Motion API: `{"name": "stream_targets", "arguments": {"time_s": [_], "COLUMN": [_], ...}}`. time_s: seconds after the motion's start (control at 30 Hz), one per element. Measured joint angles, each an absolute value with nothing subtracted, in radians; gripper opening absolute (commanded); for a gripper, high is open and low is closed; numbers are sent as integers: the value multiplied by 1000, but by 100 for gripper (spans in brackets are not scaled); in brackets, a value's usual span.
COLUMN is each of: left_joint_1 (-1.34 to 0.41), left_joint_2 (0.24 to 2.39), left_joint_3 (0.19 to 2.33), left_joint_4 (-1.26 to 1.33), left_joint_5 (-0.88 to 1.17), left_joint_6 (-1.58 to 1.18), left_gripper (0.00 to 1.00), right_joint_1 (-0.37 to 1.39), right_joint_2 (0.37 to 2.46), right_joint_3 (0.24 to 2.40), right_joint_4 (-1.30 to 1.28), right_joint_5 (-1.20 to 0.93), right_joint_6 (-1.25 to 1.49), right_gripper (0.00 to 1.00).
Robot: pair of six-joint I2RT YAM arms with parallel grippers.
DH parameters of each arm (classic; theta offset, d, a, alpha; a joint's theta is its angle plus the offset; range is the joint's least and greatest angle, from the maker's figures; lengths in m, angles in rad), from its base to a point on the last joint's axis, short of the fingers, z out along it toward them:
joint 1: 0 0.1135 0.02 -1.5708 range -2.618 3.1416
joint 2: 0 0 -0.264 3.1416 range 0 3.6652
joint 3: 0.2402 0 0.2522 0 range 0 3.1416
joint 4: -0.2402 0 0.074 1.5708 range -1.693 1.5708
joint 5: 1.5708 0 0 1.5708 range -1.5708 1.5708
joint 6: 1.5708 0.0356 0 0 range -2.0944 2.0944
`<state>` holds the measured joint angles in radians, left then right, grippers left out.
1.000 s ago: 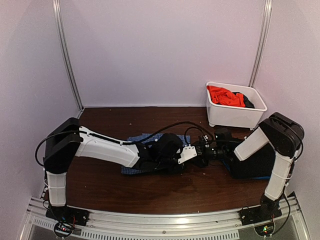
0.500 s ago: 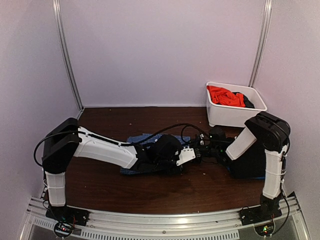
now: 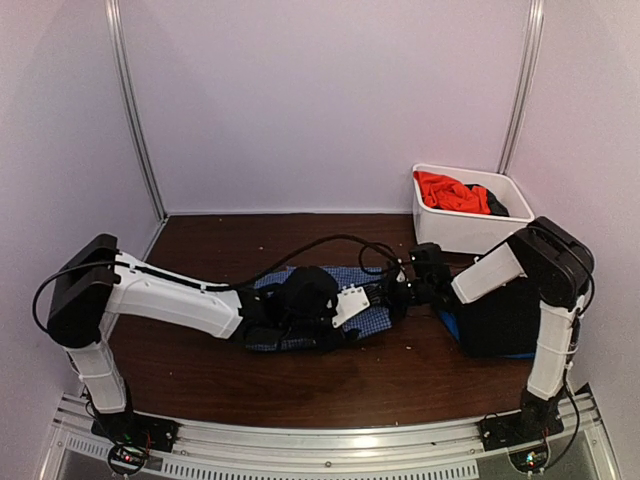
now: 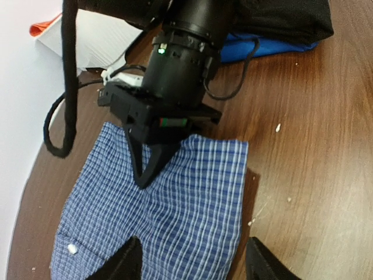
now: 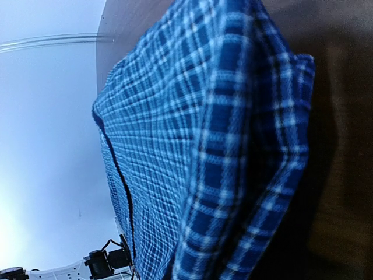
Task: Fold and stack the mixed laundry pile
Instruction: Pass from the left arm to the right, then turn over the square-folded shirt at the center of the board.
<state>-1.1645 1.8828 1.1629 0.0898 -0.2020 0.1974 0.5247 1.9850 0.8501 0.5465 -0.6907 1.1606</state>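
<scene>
I see the blue-and-white checked cloth shirt lying flat mid dark wooden counter, my left pincer spread over it, my right pincer pressed together, pinching its right end, orange cloth garment in the white plastic tub far right.

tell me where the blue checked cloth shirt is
In the top view the blue checked cloth shirt lies midway across the dark wooden table, just left of the black garment, with the white plastic tub farther back on the right.
</scene>
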Motion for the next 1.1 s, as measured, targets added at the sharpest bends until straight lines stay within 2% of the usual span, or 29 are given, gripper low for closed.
{"name": "stream_targets", "arguments": {"time_s": [0.07,0.17,0.33,0.43,0.63,0.73,0.83,1.1], "left_joint_1": [-1159,-1129,-1029,-973,-852,-805,-768,-705], "left_joint_2": [1804,1689,1542,1476,1292,1206,1130,1017], "left_joint_3": [1099,1013,892,838,756,746,738,712], "left_joint_4": [91,105,119,99,9,-50,-113,-292], "left_joint_5": [-217,-235,-268,-296,-328,-349,-369,-397], "left_joint_6": [156,77,-55,-120,-239,-290,-341,-465], "left_gripper": [89,97,98,98,97,98,98,98], "right_joint_1": [516,496,464,453,480,545,644,891], "right_joint_2": [1929,1861,1791,1767,1774,1834,1956,2444], "right_joint_3": [888,954,1092,1262,1797,2039,2186,2226], "right_joint_4": [409,220,-112,-371,-791,-924,-1001,-1090], "right_joint_5": [-669,-626,-506,-384,-104,43,153,253], "right_joint_6": [1059,903,657,498,227,136,81,28], "right_gripper": [0,0,0,0,0,0,0,0]}}
